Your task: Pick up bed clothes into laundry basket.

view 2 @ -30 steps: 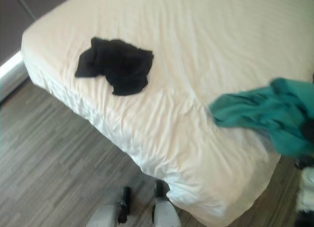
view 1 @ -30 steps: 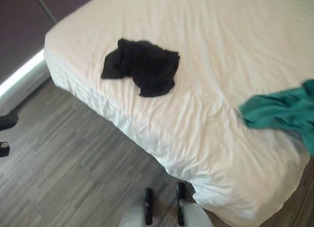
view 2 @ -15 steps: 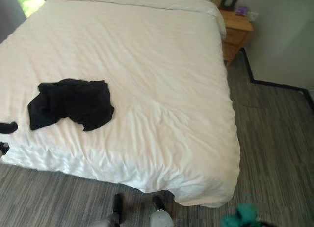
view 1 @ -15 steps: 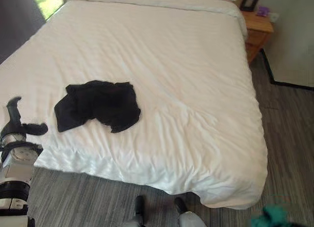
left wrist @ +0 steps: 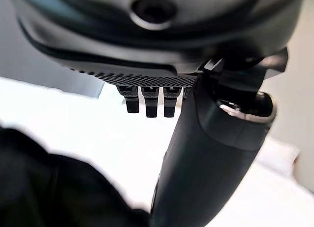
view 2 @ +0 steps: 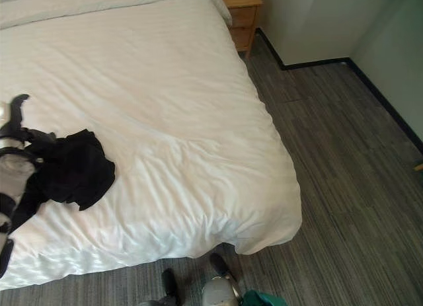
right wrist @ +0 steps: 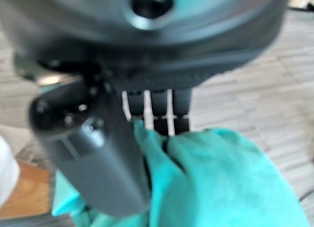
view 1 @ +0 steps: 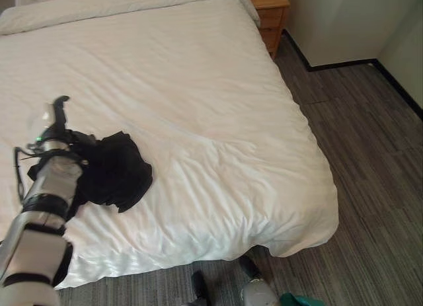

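Note:
A crumpled black garment [view 1: 117, 175] lies on the white bed [view 1: 198, 81], near its front left edge. My left hand [view 1: 58, 126] hovers at the garment's left end, thumb raised and fingers [left wrist: 150, 102] straight over the sheet; the dark cloth [left wrist: 44, 188] shows just below them, and the hand is open. My right hand [right wrist: 93, 148] is shut on a teal cloth [right wrist: 221, 180], with thumb and fingers pinching its folds. A bit of that teal cloth [view 2: 264, 299] shows low down, off the bed and over the floor.
A wooden nightstand [view 1: 268, 5] stands at the bed's far right corner, against a pale wall [view 1: 337, 22]. Grey striped floor [view 1: 377, 160] runs along the bed's right side and in front of it.
The camera has swung right along the bed. My left hand has come up to the black garment. The teal cloth has left the bed and now hangs low over the floor.

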You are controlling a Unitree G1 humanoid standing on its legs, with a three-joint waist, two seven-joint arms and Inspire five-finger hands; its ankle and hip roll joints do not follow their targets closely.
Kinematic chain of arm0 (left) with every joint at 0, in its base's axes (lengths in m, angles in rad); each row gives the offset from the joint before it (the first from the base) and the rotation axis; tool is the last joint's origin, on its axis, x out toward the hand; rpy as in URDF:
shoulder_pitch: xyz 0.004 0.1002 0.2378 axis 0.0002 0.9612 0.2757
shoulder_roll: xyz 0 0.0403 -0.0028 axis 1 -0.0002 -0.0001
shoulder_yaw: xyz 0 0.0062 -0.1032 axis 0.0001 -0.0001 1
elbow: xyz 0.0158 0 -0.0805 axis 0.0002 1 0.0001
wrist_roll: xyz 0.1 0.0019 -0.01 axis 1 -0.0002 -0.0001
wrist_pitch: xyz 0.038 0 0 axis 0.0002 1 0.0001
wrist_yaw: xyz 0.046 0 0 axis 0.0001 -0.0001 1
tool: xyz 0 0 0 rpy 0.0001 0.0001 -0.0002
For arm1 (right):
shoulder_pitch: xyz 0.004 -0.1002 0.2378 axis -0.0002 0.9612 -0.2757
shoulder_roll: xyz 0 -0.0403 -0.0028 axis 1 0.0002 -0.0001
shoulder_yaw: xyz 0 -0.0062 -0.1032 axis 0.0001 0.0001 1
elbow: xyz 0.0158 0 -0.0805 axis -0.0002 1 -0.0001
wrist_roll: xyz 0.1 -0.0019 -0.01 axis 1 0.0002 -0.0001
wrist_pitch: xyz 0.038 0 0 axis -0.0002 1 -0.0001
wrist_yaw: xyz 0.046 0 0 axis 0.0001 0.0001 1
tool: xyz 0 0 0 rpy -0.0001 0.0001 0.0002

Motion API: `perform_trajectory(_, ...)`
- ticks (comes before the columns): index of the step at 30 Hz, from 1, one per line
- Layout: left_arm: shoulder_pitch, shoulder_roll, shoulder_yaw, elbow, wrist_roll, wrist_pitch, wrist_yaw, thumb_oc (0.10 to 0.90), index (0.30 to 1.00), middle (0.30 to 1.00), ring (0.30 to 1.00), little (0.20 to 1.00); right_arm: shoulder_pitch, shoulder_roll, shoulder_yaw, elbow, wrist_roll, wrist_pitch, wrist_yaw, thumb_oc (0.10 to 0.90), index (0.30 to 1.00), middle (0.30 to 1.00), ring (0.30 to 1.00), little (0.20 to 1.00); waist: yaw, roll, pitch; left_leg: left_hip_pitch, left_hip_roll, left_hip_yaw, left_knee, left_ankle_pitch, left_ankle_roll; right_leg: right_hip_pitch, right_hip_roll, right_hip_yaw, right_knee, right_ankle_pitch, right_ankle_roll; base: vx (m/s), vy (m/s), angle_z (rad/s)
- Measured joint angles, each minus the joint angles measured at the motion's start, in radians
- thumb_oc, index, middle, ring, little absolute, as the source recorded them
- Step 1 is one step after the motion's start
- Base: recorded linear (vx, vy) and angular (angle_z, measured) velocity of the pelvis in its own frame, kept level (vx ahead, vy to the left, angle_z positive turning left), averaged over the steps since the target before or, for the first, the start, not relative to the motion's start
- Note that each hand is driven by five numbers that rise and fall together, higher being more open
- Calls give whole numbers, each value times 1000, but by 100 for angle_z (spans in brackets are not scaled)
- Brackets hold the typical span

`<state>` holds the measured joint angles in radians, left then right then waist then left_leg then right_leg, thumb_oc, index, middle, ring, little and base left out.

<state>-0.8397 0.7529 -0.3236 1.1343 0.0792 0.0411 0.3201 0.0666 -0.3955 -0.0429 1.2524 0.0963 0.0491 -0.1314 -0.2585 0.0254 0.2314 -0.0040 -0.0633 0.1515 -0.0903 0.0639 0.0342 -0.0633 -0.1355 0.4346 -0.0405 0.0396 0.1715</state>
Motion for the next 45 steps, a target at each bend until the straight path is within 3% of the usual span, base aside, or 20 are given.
perform_trajectory(9,7,-63,-32,148,57,34,-52,800,900,900,900,900,-23,4,38,-1,1,-2,-4,400,300,300,300,300,15,-30,18,-5,44,26,2,2,-23,-23,47,7,2,21,-24,-27,20,-12)
perform_trajectory(11,6,-48,-113,153,144,32,-49,800,900,900,900,900,-35,3,80,-14,1,-11,-5,400,300,300,300,300,25,-40,26,-20,45,36,2,0,-30,-43,48,8,2,30,-21,-70,50,-13)
perform_trajectory(12,6,-48,-122,159,175,31,-50,400,300,300,300,300,-42,3,87,-18,1,-11,-5,400,300,300,300,300,23,-40,34,-22,45,38,1,1,-30,-45,47,8,3,31,-21,-42,67,-8)
perform_trajectory(17,56,-57,-29,214,241,19,-48,400,300,300,300,300,-65,2,109,-53,-8,-17,-5,400,300,300,300,300,13,-38,41,-18,44,72,-1,-6,-29,-60,49,13,3,41,-19,-9,47,-21)
perform_trajectory(23,64,22,18,173,225,44,-122,400,300,300,300,300,-47,-26,121,-184,-56,-12,-6,400,300,300,300,300,11,-33,40,12,51,114,1,-15,-19,-53,51,-1,2,55,-16,-36,3,-23)
perform_trajectory(24,34,-3,21,112,209,94,-119,400,300,300,300,300,-40,-24,137,-206,-66,28,-24,400,300,300,300,300,41,-35,40,8,53,118,2,-10,-18,-60,41,-50,-2,52,-12,-135,-151,10)
perform_trajectory(28,19,42,-90,-328,135,83,-71,400,300,300,300,300,-119,-25,151,-278,-96,-14,-33,400,300,300,300,300,93,-74,84,-11,57,113,3,15,-33,-92,-19,-324,-17,118,-20,-169,-102,6)
perform_trajectory(31,64,80,-48,-687,91,76,-25,400,300,300,300,300,-173,-36,155,-396,-136,1,-69,400,300,300,300,300,146,-83,119,-9,83,156,15,14,-36,-116,32,-426,-24,217,-61,-207,-16,-61)
perform_trajectory(33,137,97,3,-893,79,35,6,400,300,300,300,300,-215,-37,156,-482,-170,-16,-76,400,300,300,300,300,192,-81,129,8,139,218,20,-3,-39,-143,79,-478,-40,311,31,-143,13,-110)
perform_trajectory(34,132,70,2,-920,79,24,6,400,300,300,300,300,-228,-37,159,-496,-181,-19,-85,400,300,300,300,300,182,-84,130,21,141,217,33,-9,-41,-109,67,-535,-47,246,66,-114,1,-68)
perform_trajectory(35,215,-1,76,-1039,79,28,1,400,300,300,300,300,-249,-49,162,-519,-208,3,-84,400,300,300,300,300,216,-72,132,62,175,279,48,-16,-44,-111,25,-749,130,71,-121,-91,-30,-80)
perform_trajectory(36,287,-49,79,-1152,80,-6,13,400,300,300,300,300,-237,-102,165,-535,-234,-8,-85,400,300,300,300,300,252,-24,119,91,215,322,64,-37,-62,-89,-69,-841,333,-42,-110,-131,-82,-108)
perform_trajectory(37,306,-49,79,-1195,80,-21,8,400,300,300,300,300,-234,-120,165,-543,-248,12,-84,400,300,300,300,300,279,-23,95,108,232,350,69,-37,-71,-66,-178,-873,434,-105,-69,-216,-185,-96)
perform_trajectory(39,455,-90,175,-1316,78,-22,12,400,300,300,300,300,-237,-113,177,-606,-274,36,-82,400,300,300,300,300,335,-31,80,185,265,449,106,-53,-117,-21,-306,-981,545,-143,-67,-161,-150,-159)
perform_trajectory(40,580,-109,239,-1359,78,-46,15,400,300,300,300,300,-211,-82,198,-641,-301,30,-82,400,300,300,300,300,386,-64,36,201,288,492,189,-65,-125,-15,-326,-1019,507,-42,-114,-147,-167,-224)
perform_trajectory(41,643,-109,235,-1348,78,-57,3,400,300,300,300,300,-199,-57,204,-665,-321,12,-84,400,300,300,300,300,393,-73,-12,85,376,458,400,-61,-103,34,-237,-1006,358,-61,-115,-188,-272,-173)
perform_trajectory(42,641,-116,198,-1330,79,-54,-27,400,300,300,300,300,-186,-60,196,-678,-331,26,-85,400,300,300,300,300,382,-102,-56,23,300,396,264,-115,-136,49,-215,-1006,211,-31,-110,-160,-328,-104)
perform_trajectory(43,641,-162,178,-1329,79,-56,-28,400,300,300,300,300,-196,-76,177,-680,-343,39,-94,400,300,300,300,300,369,-84,-66,46,219,379,1,-65,-128,45,-192,-1002,156,3,-102,-60,-316,-91)
perform_trajectory(44,639,-221,157,-1320,79,-56,-27,400,300,300,300,300,-224,-108,167,-680,-354,51,-97,400,300,300,300,300,352,-13,-60,42,232,421,-1,171,-32,47,-138,-968,144,26,-75,-35,-375,-140)
perform_trajectory(45,622,-273,110,-1245,80,-56,-27,400,300,300,300,300,-223,-114,185,-683,-358,49,-102,400,300,300,300,300,325,32,-64,99,289,495,25,148,-21,32,-95,-931,212,-15,-98,-12,-384,-171)
